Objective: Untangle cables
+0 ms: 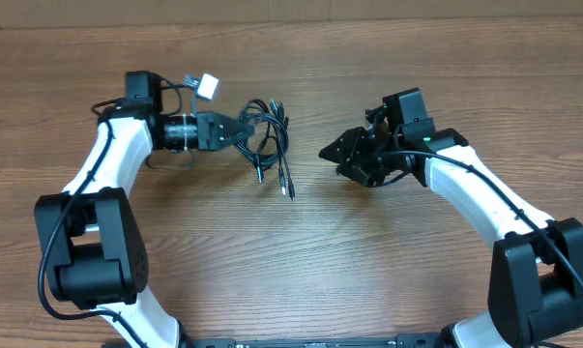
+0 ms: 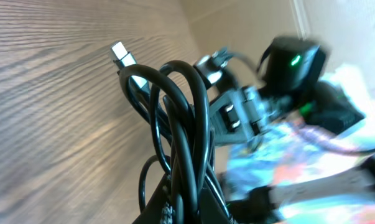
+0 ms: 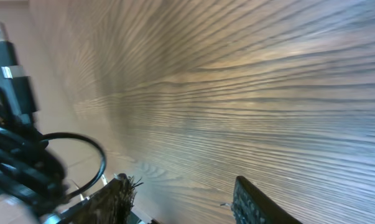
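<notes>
The cables [image 1: 269, 135] are a bunch of thin black loops left of the table's middle, with loose ends trailing toward the front [image 1: 288, 186]. My left gripper [image 1: 237, 129] is shut on the bunch's left side. In the left wrist view the loops [image 2: 182, 124] rise from between the jaws, and a silver-tipped plug [image 2: 121, 53] sticks out at the top. My right gripper [image 1: 330, 152] is to the right of the bunch, apart from it, open with nothing between its fingers [image 3: 252, 202]. The right wrist view has the cables [image 3: 18, 158] at its left edge.
The wooden table [image 1: 368, 261] fills the view. A small white block [image 1: 207, 85] on thin wires sits by the left arm's wrist. The right arm's black wrist with a green light [image 2: 291, 62] shows behind the loops in the left wrist view.
</notes>
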Robot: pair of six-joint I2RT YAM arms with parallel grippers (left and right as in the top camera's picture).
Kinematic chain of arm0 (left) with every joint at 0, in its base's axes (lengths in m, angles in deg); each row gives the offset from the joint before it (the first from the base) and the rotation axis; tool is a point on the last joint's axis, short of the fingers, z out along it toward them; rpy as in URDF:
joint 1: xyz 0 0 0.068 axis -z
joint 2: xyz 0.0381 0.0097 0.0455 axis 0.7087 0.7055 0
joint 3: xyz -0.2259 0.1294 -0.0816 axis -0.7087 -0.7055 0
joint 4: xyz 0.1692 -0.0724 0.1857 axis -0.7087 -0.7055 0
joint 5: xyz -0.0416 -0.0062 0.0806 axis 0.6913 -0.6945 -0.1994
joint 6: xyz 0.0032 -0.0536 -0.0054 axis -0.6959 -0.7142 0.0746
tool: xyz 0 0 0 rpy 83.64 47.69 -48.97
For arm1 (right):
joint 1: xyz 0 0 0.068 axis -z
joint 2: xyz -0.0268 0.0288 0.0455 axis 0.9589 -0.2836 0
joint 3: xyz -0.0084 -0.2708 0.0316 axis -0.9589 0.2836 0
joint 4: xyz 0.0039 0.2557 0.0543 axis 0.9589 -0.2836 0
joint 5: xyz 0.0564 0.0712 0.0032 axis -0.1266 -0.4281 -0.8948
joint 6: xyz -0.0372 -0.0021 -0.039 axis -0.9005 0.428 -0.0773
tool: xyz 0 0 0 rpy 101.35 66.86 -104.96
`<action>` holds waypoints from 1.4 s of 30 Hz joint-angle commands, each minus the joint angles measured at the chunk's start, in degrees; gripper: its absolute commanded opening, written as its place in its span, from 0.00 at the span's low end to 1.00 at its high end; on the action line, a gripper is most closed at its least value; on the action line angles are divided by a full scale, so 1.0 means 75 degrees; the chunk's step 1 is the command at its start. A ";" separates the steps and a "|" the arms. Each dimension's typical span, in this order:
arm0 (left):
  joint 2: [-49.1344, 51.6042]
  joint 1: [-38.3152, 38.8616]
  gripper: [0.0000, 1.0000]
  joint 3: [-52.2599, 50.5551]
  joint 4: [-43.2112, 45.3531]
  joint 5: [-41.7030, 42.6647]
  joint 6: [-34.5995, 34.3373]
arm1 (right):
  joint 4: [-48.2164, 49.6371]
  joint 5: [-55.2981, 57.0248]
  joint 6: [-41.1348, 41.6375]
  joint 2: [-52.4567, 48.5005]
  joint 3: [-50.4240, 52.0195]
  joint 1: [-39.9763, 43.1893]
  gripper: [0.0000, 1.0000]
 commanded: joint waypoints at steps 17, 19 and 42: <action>-0.0067 -0.0152 0.04 0.0087 0.0108 -0.0213 -0.8859 | 0.1839 -0.1722 0.0289 0.0184 -0.0023 -0.0699 0.51; -0.0067 -0.0152 0.04 0.0087 0.0108 -0.0213 -0.8921 | 0.1961 -0.1725 0.0452 0.0184 -0.0023 -0.0833 0.50; -0.0067 0.0204 0.04 0.0087 0.0621 -0.0382 -0.8381 | 0.2264 0.0221 0.2538 0.0181 -0.0023 -0.1597 0.32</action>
